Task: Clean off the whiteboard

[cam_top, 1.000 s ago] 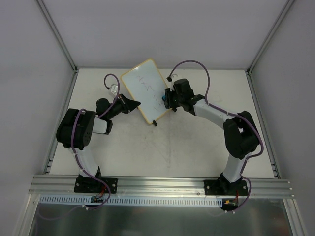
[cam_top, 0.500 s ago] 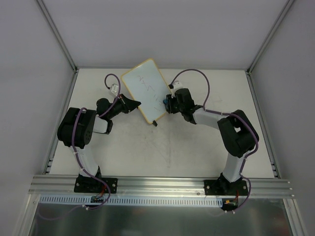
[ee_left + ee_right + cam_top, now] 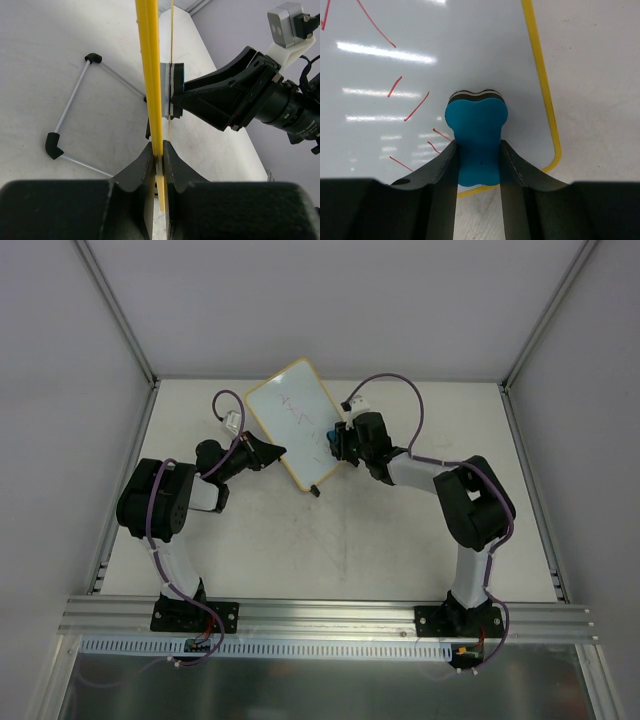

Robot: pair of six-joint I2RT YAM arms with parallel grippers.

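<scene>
Squarely against whiteboard (image 3: 470, 50), blue eraser (image 3: 476, 137).

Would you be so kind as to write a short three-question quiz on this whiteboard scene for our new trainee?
1. True or false: the left hand grips the whiteboard by its yellow rim.
2. What is clamped in the right hand? A) a marker pen B) a blue eraser C) a folded cloth
3. Fill in the blank: the marks on the board beside the eraser are ____ in colour.

Key: 1 true; 2 B; 3 red.
</scene>
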